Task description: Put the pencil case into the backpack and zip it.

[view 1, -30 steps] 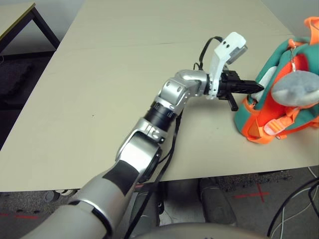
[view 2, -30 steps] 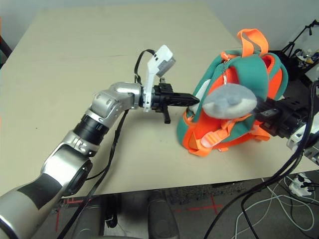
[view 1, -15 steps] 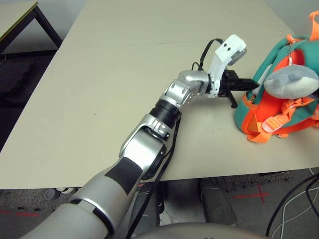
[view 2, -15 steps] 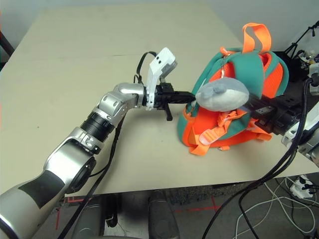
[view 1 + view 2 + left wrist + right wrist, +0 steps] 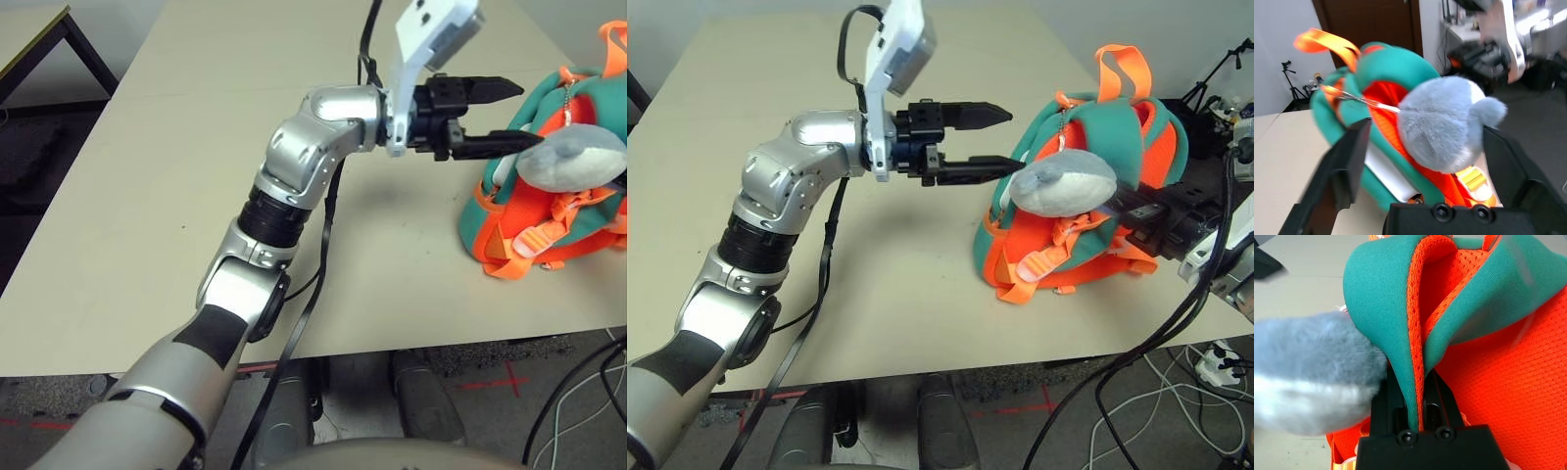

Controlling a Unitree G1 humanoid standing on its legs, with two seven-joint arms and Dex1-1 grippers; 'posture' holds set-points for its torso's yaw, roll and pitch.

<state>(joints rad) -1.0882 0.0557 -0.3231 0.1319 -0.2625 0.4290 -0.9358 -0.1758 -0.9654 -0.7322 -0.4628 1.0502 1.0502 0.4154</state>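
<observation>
Holding the left gripper wide open and empty at upper centre of the right eye view. Pinching the backpack's orange-edged teal strap between the right gripper's nearly closed fingers at right. Seeing the white pencil case partly inside the teal-and-orange backpack, right of centre.

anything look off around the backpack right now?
No damage or spill seen. One oddity: the white pencil case lies in the backpack's open side, its edge still exposed, so it isn't zipped in. Right gripper pinches a teal strap.
</observation>
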